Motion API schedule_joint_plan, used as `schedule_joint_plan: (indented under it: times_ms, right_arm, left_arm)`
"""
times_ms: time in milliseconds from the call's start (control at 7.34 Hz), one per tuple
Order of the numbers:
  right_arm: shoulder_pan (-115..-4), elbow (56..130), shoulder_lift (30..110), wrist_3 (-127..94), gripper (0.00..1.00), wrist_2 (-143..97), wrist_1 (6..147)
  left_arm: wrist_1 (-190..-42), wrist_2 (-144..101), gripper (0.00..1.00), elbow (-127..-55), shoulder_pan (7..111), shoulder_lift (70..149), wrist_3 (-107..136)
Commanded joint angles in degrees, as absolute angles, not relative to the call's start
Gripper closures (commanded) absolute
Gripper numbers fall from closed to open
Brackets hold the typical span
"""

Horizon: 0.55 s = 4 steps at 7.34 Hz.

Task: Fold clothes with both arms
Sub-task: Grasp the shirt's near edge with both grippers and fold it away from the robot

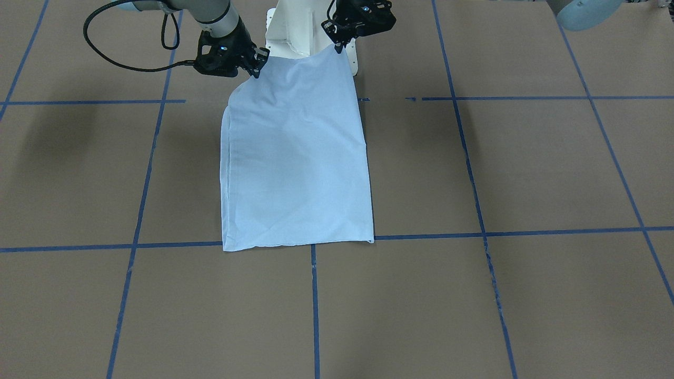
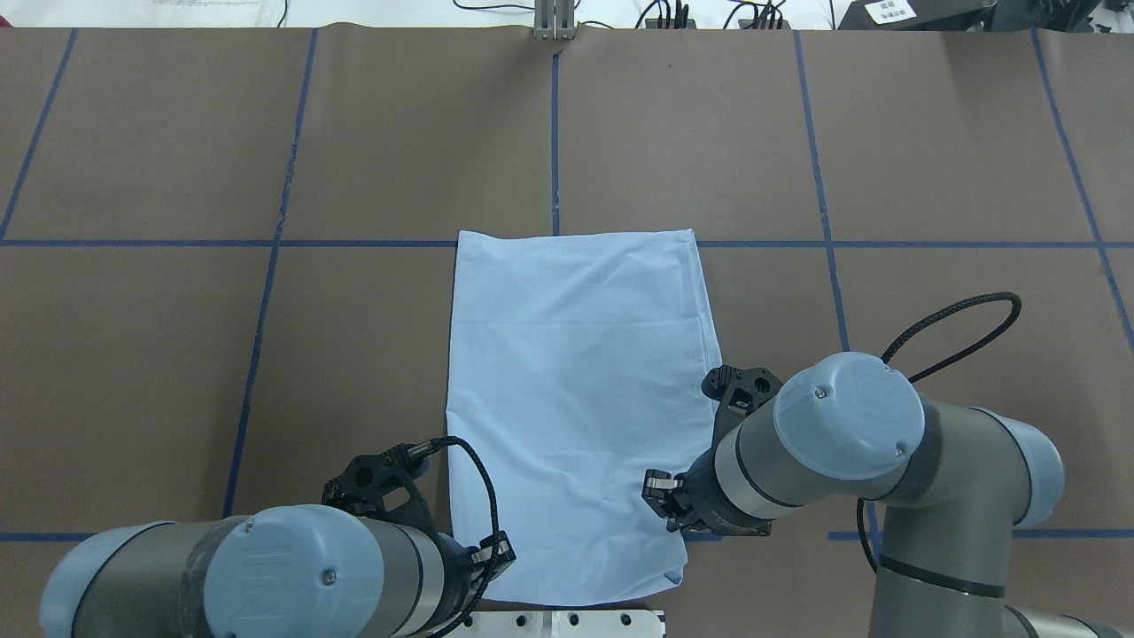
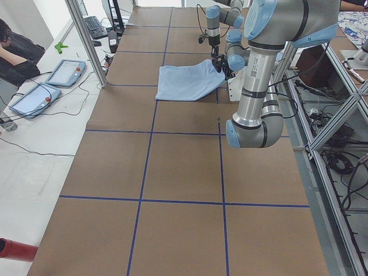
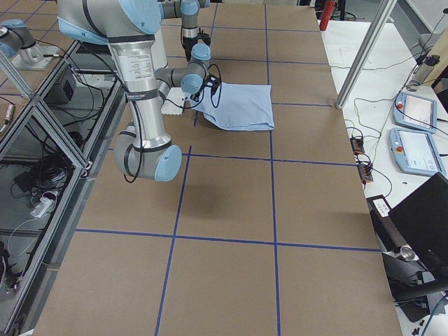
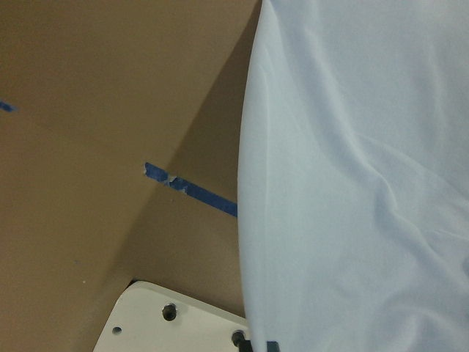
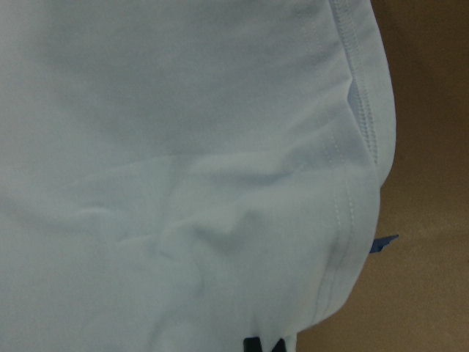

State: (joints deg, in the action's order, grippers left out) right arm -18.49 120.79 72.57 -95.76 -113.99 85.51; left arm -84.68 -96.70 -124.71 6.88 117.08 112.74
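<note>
Shows from the front: near corners of the shirt (image 1: 297, 158) raised, clamped in the left gripper (image 1: 337, 48) and right gripper (image 1: 257, 70). Lies at the middle of the table (image 1: 526, 168), long axis running away from the robot.

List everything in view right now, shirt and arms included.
T-shirt: one, pale blue, folded long at table centre, robot-side corners lifted.
Table: one, brown, with blue tape grid.
Pedestal base: one, white, behind the shirt's lifted edge.
Pendants: two, grey with screens, on the white surface beside the table.
Person: one, dark clothing, beyond the pendants.
Left gripper: one, black, pinching one lifted corner.
Right gripper: one, black, pinching the other.
</note>
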Motion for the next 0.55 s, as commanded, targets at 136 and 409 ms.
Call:
schedule_joint_plan:
  times_ms: [136, 409]
  right_arm:
    - [-24.15, 117.61, 71.90, -95.54, 1.00, -113.91, 85.52]
    - [-29.68, 111.83, 66.74, -94.22, 1.00, -114.78, 85.69]
  left_arm:
    - [-84.99, -96.94, 1.00, -123.84, 13.95, 117.95, 106.97]
    - [-88.22, -100.27, 1.00, -120.34, 19.83, 118.82, 104.52]
